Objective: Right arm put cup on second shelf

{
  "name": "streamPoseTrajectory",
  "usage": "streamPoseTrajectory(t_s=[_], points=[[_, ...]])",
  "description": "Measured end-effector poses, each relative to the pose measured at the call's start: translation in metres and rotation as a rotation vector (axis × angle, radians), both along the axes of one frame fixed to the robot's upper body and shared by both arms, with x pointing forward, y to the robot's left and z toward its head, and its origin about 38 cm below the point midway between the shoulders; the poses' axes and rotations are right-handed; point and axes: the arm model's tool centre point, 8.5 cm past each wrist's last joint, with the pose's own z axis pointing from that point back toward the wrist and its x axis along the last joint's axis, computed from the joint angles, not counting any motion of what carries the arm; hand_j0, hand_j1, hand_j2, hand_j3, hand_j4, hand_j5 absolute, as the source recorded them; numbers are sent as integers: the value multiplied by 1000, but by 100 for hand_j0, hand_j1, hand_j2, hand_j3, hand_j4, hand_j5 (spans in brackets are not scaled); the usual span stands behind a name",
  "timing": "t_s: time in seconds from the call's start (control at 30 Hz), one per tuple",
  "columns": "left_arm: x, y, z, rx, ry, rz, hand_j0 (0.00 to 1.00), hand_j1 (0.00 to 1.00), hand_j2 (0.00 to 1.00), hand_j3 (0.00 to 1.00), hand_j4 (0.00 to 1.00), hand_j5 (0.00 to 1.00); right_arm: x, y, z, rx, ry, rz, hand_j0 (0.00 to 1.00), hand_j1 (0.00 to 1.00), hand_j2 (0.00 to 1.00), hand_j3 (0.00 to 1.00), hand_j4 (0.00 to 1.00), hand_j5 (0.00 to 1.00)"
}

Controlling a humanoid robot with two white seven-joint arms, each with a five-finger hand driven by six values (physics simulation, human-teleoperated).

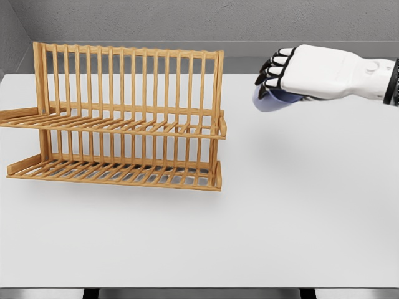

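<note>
Views: one only, the head view; no second view shares the scene.
Position: above the near edge of the white table point(299, 237), looking down and forward.
Facing: toward the wooden rack point(118, 118), with the grey wall behind it.
Framing: rack left of centre, shown whole but for its left shelf ends.
Range: moderate; the table's near and far edges are both in frame.
Right of rack: the right hand point(312, 71) enters from the right edge.

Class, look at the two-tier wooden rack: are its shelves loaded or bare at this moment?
Bare. Both tiers of the wooden dish rack show only open slats; the pale blue cup is off to its right, held in the right hand above the table.
</note>
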Motion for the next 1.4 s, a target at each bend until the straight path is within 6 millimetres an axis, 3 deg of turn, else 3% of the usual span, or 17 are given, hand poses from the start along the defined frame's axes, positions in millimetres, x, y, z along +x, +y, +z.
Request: streamPoseTrajectory(t_s=[0.9, 1.4], points=[[0, 0, 0, 0, 0, 0, 100, 100, 100, 100, 100, 100, -1, 79, -2, 54, 9, 192, 65, 65, 65, 65, 65, 65], [0, 0, 0, 0, 0, 0, 100, 100, 100, 100, 100, 100, -4, 95, -19, 32, 45, 227, 65, 65, 65, 65, 65, 65]])
